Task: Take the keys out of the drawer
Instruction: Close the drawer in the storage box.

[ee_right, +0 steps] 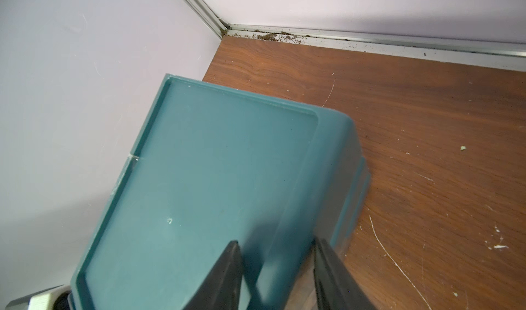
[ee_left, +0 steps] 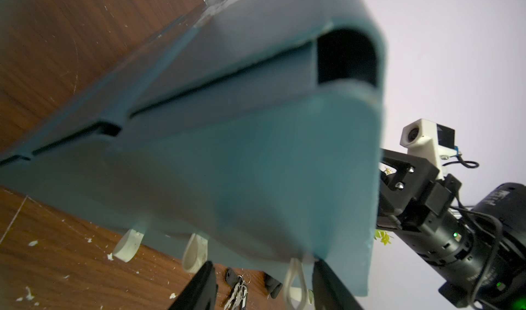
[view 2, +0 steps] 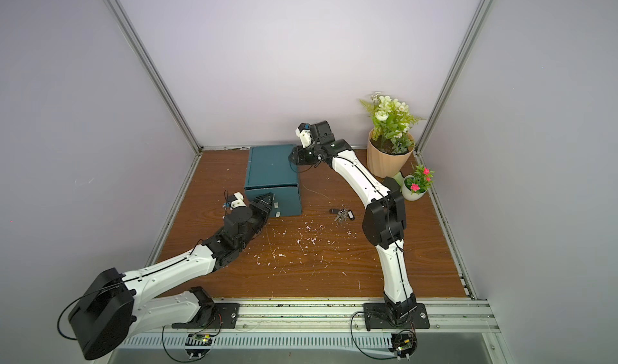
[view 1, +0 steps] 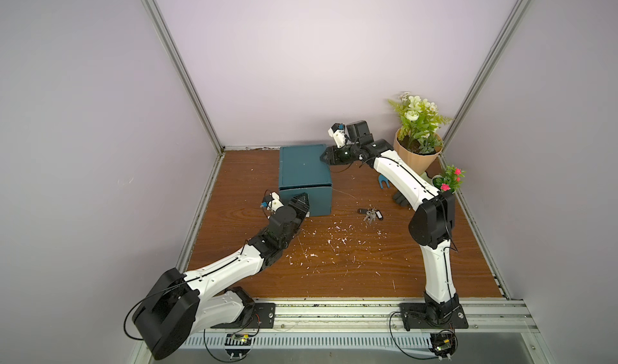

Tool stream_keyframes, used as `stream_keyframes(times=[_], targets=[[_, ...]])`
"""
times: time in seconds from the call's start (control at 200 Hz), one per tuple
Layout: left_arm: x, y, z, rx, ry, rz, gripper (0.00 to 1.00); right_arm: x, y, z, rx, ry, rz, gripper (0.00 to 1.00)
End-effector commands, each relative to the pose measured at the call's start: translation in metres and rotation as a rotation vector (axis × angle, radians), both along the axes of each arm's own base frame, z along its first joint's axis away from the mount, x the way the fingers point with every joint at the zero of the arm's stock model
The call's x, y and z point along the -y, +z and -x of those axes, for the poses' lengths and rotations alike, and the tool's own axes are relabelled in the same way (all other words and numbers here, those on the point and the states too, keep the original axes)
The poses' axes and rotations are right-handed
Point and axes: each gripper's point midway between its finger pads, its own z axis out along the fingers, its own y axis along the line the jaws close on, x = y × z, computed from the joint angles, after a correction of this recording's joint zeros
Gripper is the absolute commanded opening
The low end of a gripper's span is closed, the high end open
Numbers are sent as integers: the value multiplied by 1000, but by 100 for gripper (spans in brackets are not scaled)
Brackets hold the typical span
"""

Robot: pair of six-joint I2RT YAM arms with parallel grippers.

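Observation:
A teal drawer box [view 1: 302, 170] [view 2: 271, 168] stands at the back of the wooden table. A silver bunch of keys [view 1: 369, 214] [view 2: 341, 214] with black tags lies on the table to the right of it, also showing in the left wrist view as keys [ee_left: 237, 291]. My left gripper [view 1: 306, 207] [ee_left: 263, 263] is open at the drawer front [ee_left: 227, 180], with a white loop handle [ee_left: 296, 280] between its jaws. A dark slit separates the front from the casing. The drawer's inside is hidden. My right gripper [view 1: 322, 156] [ee_right: 276, 241] is open, straddling the box's top right edge.
A large potted plant [view 1: 418, 145] and a small pink-flowered pot [view 1: 448, 181] stand at the back right. A blue garden fork [view 1: 384, 182] and a dark object [view 1: 401, 200] lie by the right arm. White crumbs [view 1: 334, 242] dot the table [view 1: 351, 272].

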Motion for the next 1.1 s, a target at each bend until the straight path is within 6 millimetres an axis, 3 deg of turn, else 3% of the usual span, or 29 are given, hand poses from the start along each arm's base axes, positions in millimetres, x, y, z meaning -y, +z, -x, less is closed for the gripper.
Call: stream_keyframes(times=[0.0, 0.285, 0.475, 0.886, 1.091], targets=[[-6, 6, -7, 28, 51, 84, 57, -3, 17, 12, 38, 37, -7, 45], [-8, 5, -10, 41, 92, 211, 60, -5, 4, 26, -13, 59, -7, 44], [-9, 7, -8, 41, 96, 264, 66, -9, 9, 30, -5, 71, -14, 44], [-8, 9, -13, 42, 113, 356, 65, -10, 14, 37, 3, 80, -13, 44], [-7, 11, -2, 18, 70, 342, 65, -11, 17, 40, 4, 85, -22, 44]])
